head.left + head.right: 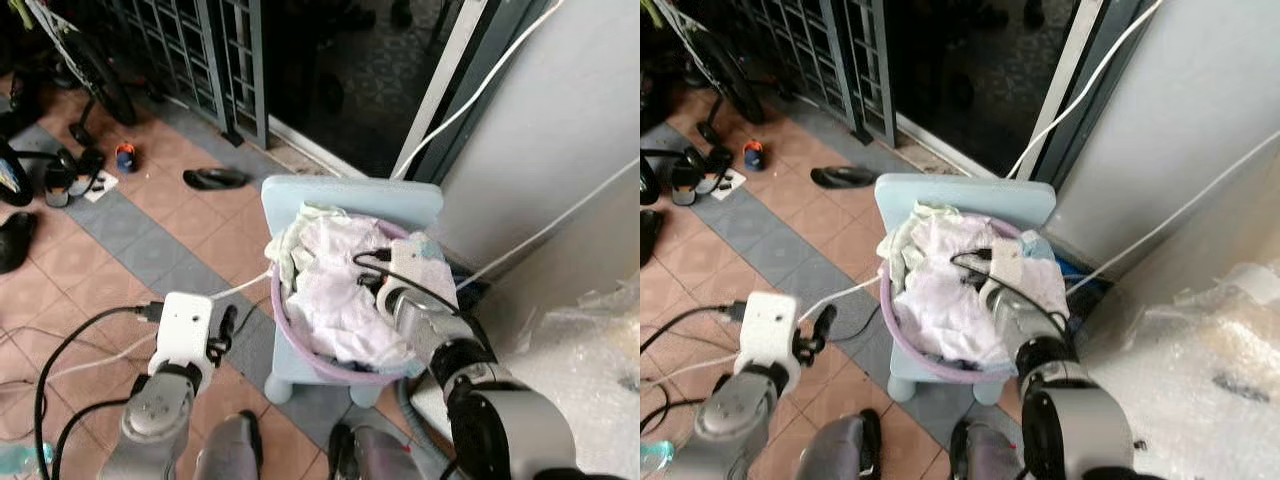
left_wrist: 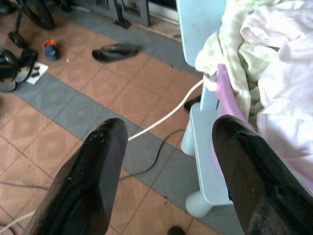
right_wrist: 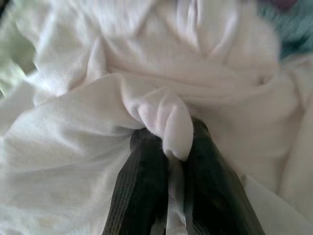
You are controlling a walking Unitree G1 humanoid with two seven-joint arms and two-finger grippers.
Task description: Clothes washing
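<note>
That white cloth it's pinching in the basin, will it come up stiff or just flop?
Probably floppy: the crumpled white cloth bunches into a soft fold between the right gripper jaws. It likely drags neighbouring folds along, being heaped in the round purple plastic basin. It looks light.

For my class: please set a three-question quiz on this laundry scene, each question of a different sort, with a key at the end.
1. True or false: the right gripper is shut on a fold of the white garment.
2. Multiple choice: the purple basin of clothes rests on
A. the tiled floor
B. a pale blue chair
C. a washing machine
3. Short answer: how do the fingers of the left gripper stand, and what do they hold?

Key
1. True: a bunched fold is pinched between its two black fingers.
2. B.
3. They stand apart and hold nothing; the gripper hangs over the floor beside the chair.
</note>
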